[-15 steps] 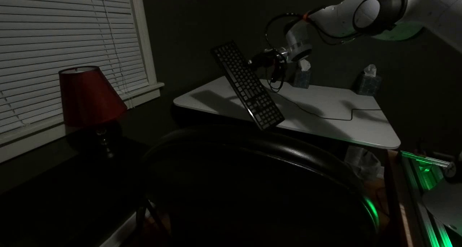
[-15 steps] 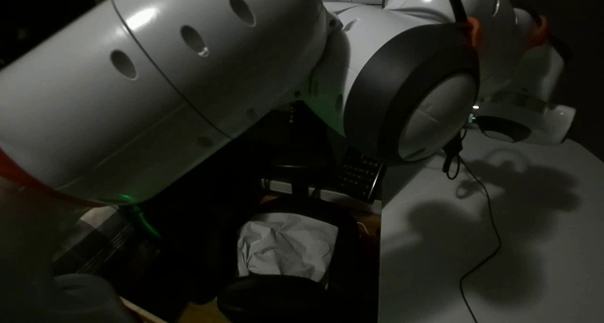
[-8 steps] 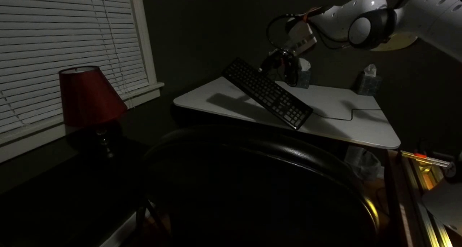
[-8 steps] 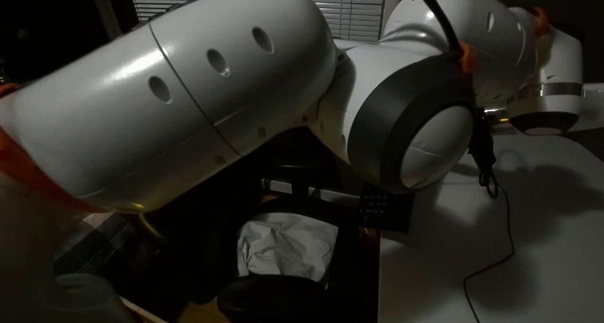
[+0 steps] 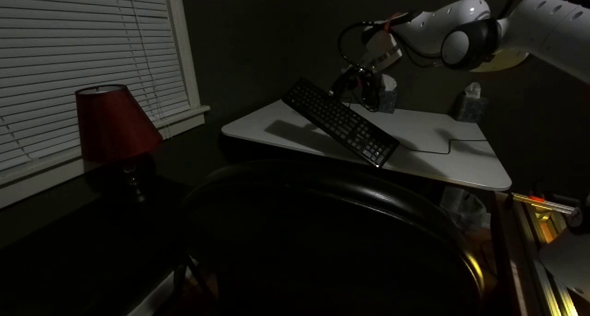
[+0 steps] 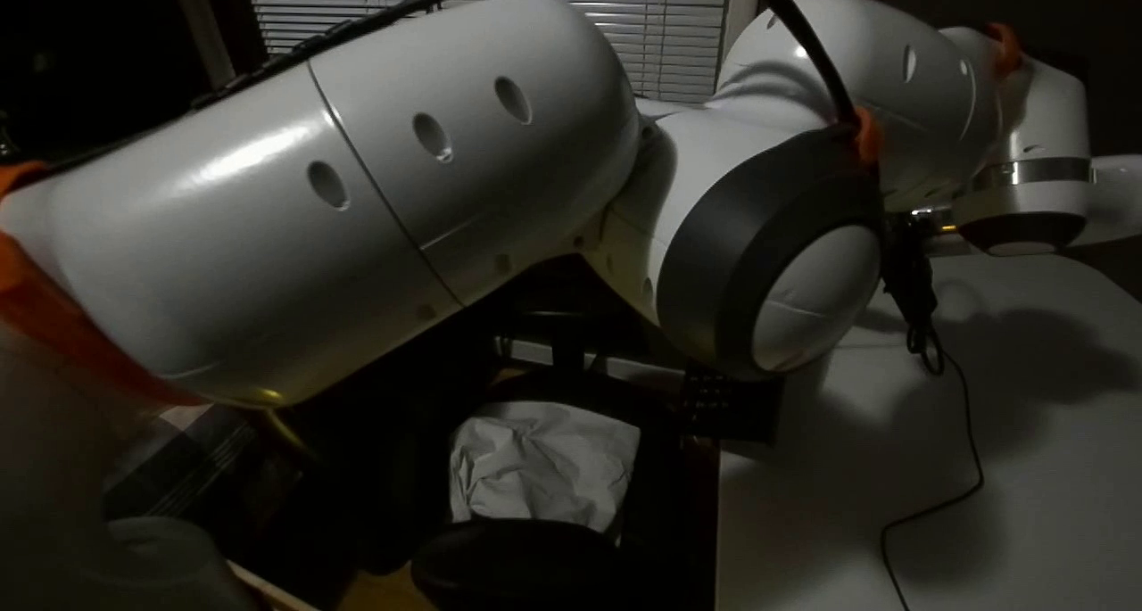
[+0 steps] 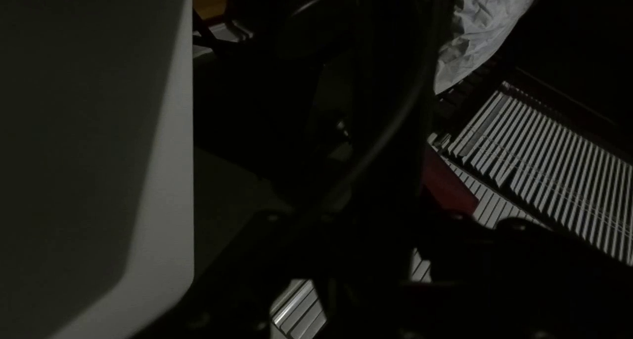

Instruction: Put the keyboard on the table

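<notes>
A black keyboard hangs tilted above the white table, its keys facing outward and its right end lower, across the table's front edge. In an exterior view only that lower end of the keyboard shows beside the table; the arm hides the rest. My gripper is shut on the keyboard's upper long edge, left of its middle. In the wrist view the keyboard is a dark strip seen nearly edge-on, the fingers are almost black, and the table lies at the left.
Two tissue boxes stand at the table's back. A thin cable runs across the tabletop. A black chair stands in front of the table. A red lamp stands near the window blinds.
Over the last second the keyboard has turned from steep to a shallower tilt, its lower end swinging right. The arm shifted slightly, and the light on the base went from green to yellow.
</notes>
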You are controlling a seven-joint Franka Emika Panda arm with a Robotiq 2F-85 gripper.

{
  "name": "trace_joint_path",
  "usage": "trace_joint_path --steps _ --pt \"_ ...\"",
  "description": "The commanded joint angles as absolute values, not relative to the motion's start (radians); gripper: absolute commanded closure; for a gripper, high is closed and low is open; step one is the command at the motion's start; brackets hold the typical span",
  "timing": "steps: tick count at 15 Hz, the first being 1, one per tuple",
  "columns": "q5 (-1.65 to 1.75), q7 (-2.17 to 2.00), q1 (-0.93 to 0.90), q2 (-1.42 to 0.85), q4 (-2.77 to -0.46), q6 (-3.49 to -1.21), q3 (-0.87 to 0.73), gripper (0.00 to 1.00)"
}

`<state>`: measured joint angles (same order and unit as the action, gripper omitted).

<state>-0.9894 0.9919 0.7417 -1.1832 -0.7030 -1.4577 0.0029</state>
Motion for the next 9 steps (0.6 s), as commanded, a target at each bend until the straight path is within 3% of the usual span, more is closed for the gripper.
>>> trace_joint_path --steps 1,9 --pt "-0.953 0.941 0.724 -1.208 -0.643 -1.472 -0.026 0.95" --pt "-0.644 0.835 0.719 -1.295 -0.471 -1.425 -0.003 0.95"
